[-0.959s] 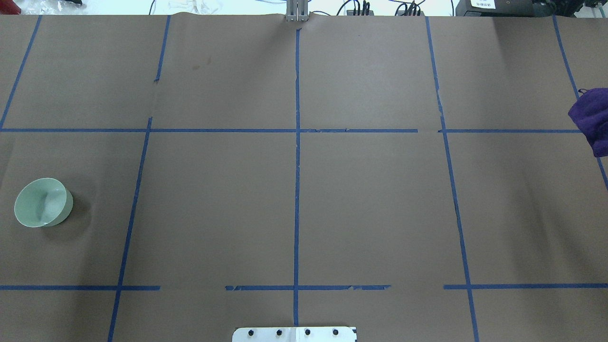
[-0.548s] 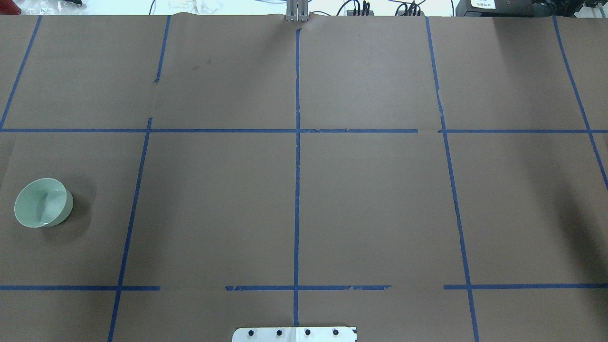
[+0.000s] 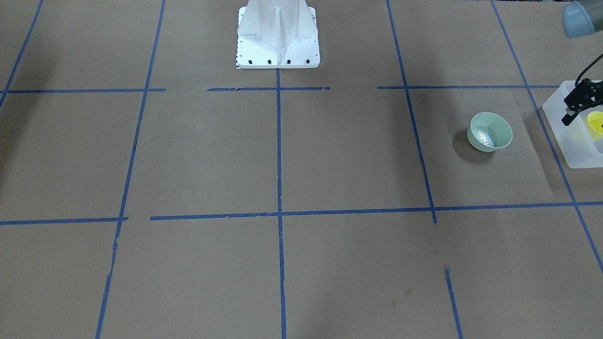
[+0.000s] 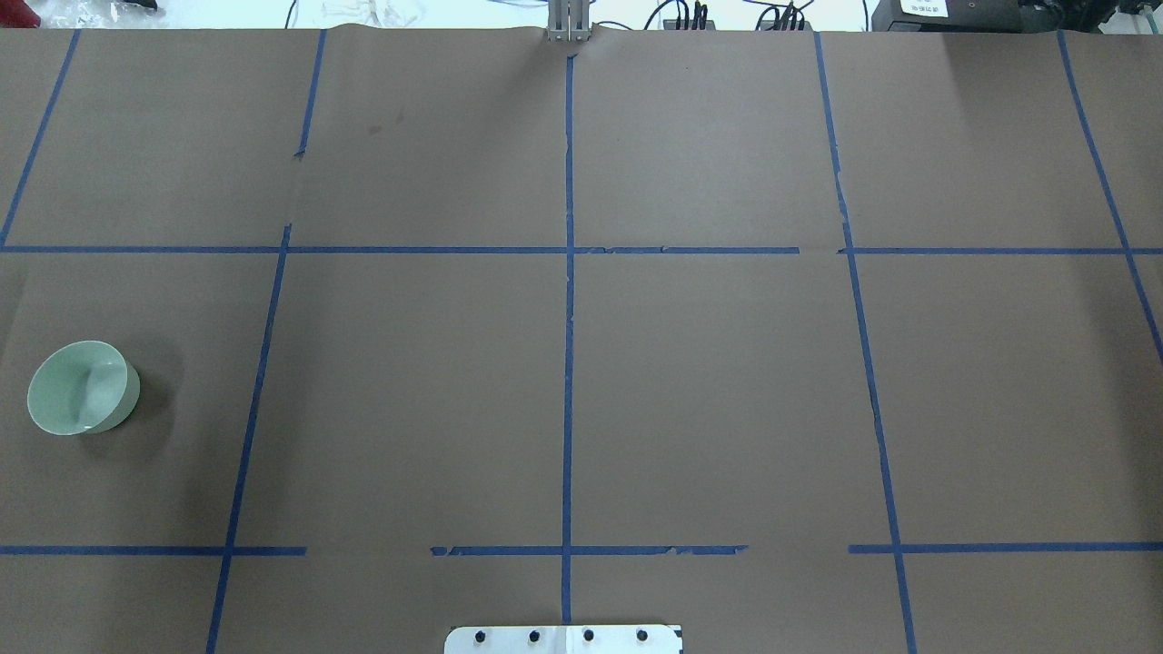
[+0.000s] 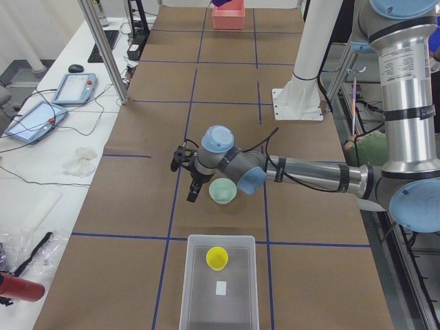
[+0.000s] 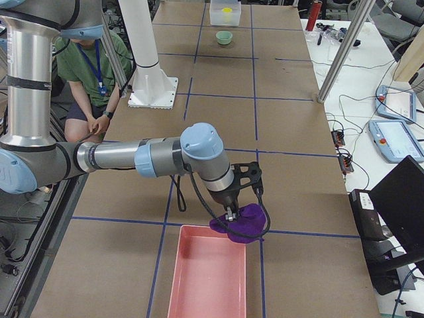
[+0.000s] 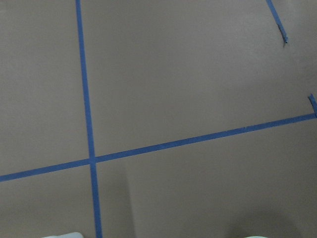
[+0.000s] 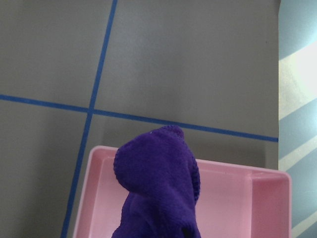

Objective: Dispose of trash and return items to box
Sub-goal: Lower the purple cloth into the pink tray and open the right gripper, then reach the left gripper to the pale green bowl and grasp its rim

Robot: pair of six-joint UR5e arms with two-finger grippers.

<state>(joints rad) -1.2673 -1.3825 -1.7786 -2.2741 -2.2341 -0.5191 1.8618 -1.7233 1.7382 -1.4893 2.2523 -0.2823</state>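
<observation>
The white box [image 5: 218, 238] sits at one end of the table. The little yellow cup [image 5: 217, 258] is inside it, standing on the bottom, so that part looks done.

The green bowl [image 5: 223, 191] is not in the box yet. It sits on the brown table just beside the box, on the side toward the middle of the table. It is right way up and there is a white mark on its bottom.

The left gripper [image 5: 187, 180] hangs in the air close to the bowl, a little way past the box. It is not touching the bowl. I cannot tell if its pincer is apart or together, and I see nothing in it.

Far from the box, at the other end of the table, is a pink tray [image 6: 199, 285]. The right gripper [image 6: 228, 215] is above the near edge of that tray. A purple cloth [image 6: 242, 224] dangles under it, partly over the tray. I cannot see the pincer well enough to say it is clamped, but the cloth hangs from it.

I think the cloth is the trash and the pink tray is where it goes. So two jobs are left: drop the cloth in the tray, and put the bowl in the box with the cup.
</observation>
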